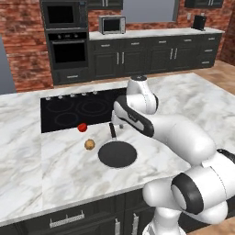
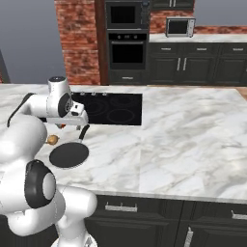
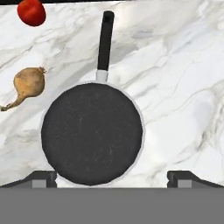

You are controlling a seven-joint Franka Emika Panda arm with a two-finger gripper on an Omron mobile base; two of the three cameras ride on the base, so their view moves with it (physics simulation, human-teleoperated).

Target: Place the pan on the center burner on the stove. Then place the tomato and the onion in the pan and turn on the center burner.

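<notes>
The pan (image 3: 92,133) lies flat on the marble counter, dark inside, its black handle (image 3: 105,39) pointing toward the stove (image 1: 59,120). In the base views the pan (image 1: 117,154) (image 2: 69,155) sits just in front of the black cooktop, off the center burner (image 1: 92,108). The red tomato (image 1: 82,127) (image 3: 31,12) rests at the cooktop's front edge. To the pan's left, the tan onion (image 1: 89,144) (image 2: 52,140) (image 3: 29,82) lies on the marble. My gripper (image 3: 111,178) hangs open above the pan, fingertips (image 3: 41,178) wide apart and holding nothing.
Silver knobs (image 1: 72,95) line the cooktop's far edge. The marble island (image 1: 193,105) stretches wide to the right. Across the aisle stand a wall oven (image 1: 66,46) and a microwave (image 1: 112,24) on dark cabinets.
</notes>
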